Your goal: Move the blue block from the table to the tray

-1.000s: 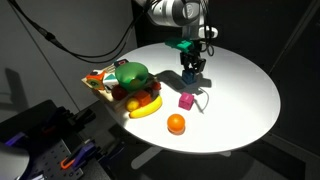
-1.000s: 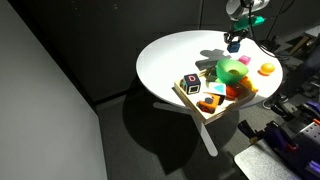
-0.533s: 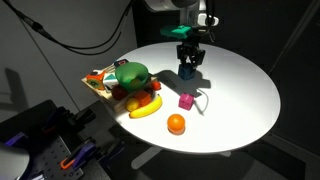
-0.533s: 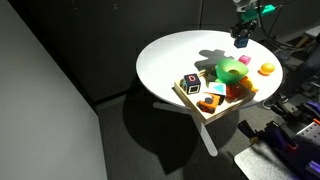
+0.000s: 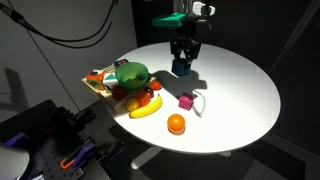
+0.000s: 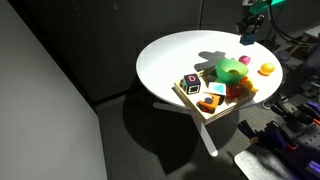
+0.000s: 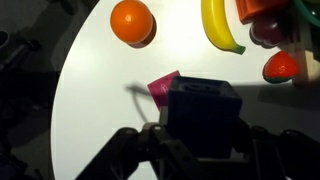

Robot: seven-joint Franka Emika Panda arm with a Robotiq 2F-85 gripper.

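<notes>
Robot fingers (image 7: 122, 152) clench the blue block (image 5: 181, 68), now raised higher above the white surface (image 5: 240, 90) than a second ago. The magenta cube (image 5: 186, 100) rests below, and the tray (image 5: 93, 86) lies well apart.

The table (image 7: 100, 60) looked smooth, matt white. The blue block (image 7: 203, 112), lower centre of the wrist view, appeared matt and plastic-like. The tray (image 6: 190, 102) was pale wood; the banana (image 7: 218, 25) looked smooth.
</notes>
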